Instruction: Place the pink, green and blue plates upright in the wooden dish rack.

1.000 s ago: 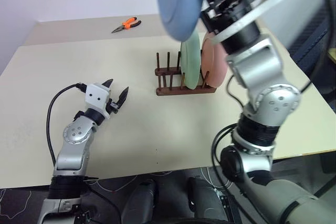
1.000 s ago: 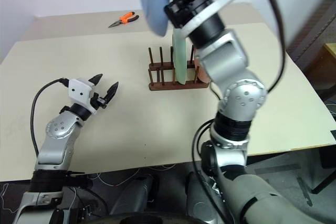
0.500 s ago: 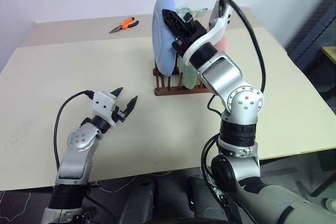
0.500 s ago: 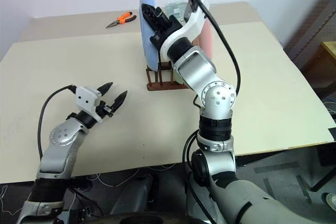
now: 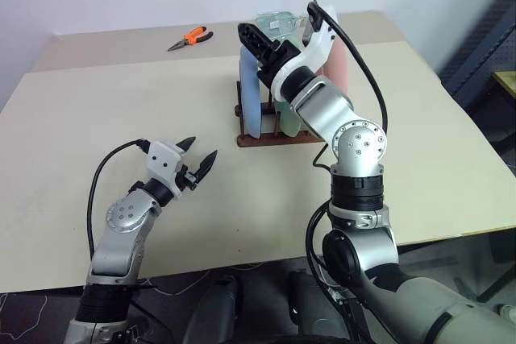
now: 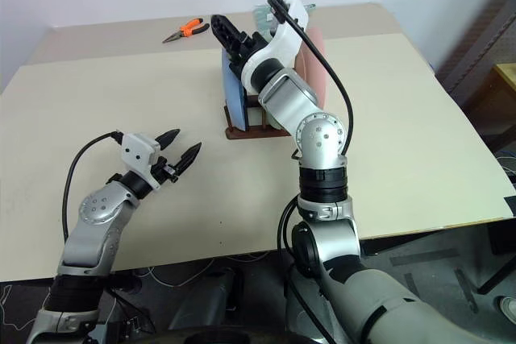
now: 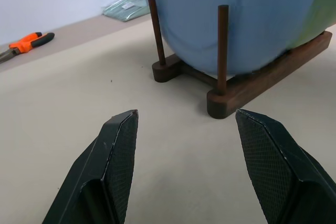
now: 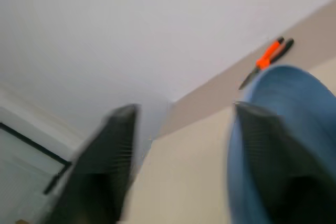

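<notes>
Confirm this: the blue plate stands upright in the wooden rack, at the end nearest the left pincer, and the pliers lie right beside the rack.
Wrong about the pliers: the left eye view shows them far off on the back of the table. The blue plate does stand upright in the wooden rack, at the end nearest the left pincer.

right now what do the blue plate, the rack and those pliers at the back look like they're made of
Blue plate: probably plastic, with an even pale colour and a matte face without glare. Rack: wood, dark brown, with thin round pegs and a smooth, faintly satin rail. Pliers: dark metal jaws, it seems, with orange handles that look rubber- or plastic-coated; too small to be sure.
</notes>
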